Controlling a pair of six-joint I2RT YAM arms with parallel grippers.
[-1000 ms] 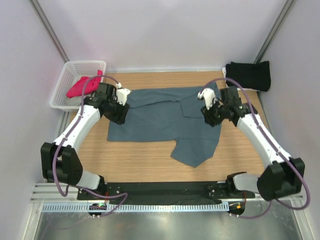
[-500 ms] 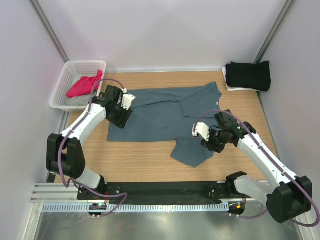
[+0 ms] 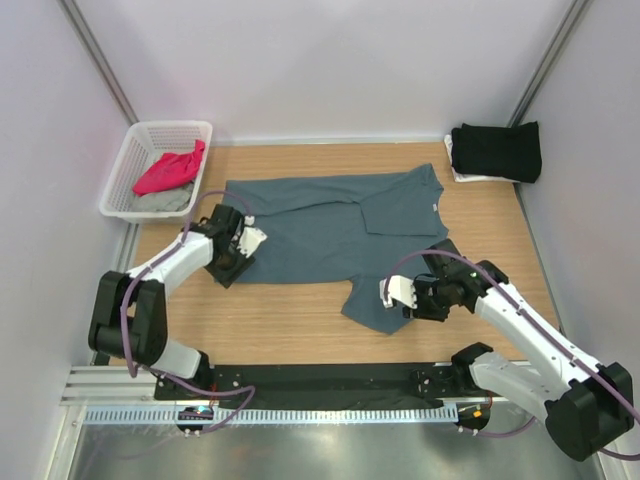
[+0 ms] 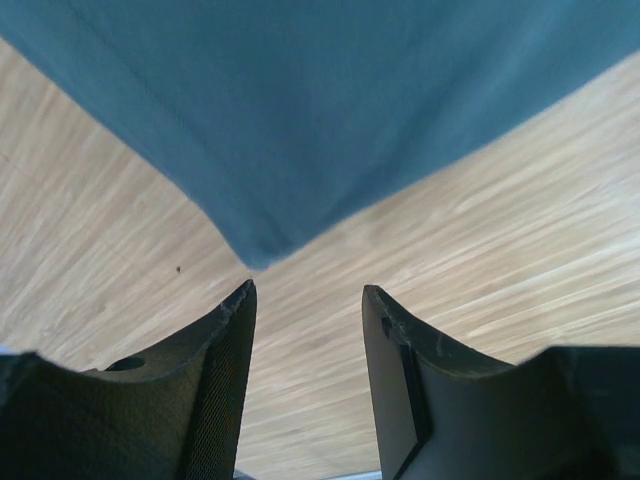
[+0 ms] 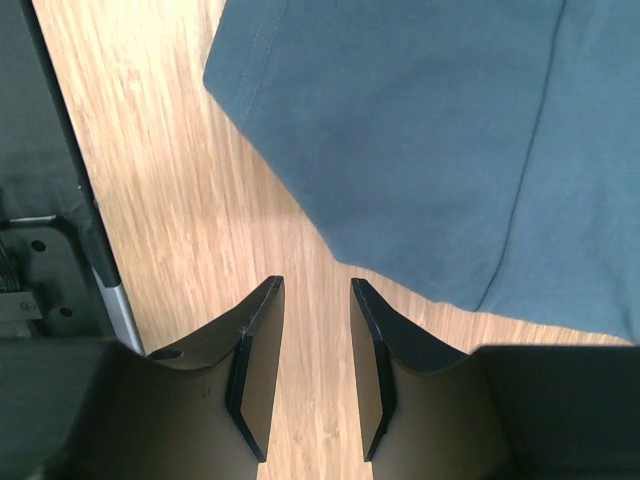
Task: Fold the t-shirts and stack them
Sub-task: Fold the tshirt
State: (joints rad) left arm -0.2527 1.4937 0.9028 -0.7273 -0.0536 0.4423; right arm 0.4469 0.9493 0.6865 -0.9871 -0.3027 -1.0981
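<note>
The left pincer (image 4: pixel 305 295) is released, jaws apart with only bare wood between them, and it sits just short of the near-left corner of the slate blue-grey cotton t-shirt (image 3: pixel 320 225). A second ago it was at the shirt's far-left edge; it has since drawn back toward the near side. The right pincer (image 5: pixel 315 285) is also released and holds nothing. It has swung from the far-right part of the shirt down to the flap that juts toward the near edge, and its tips stand just off that hem.

Both seem to be lining up on the near edge for the next fold; neither has cloth yet.

The shirt lies spread on the wooden desk (image 3: pixel 290 310), its far-right part already doubled over. At far right rests a folded black t-shirt (image 3: pixel 497 150). At far left the white plastic mesh basket (image 3: pixel 170 125) holds the magenta-pink t-shirt (image 3: pixel 168 170) over the light grey t-shirt (image 3: pixel 165 200). Nothing blocks either reach.
</note>
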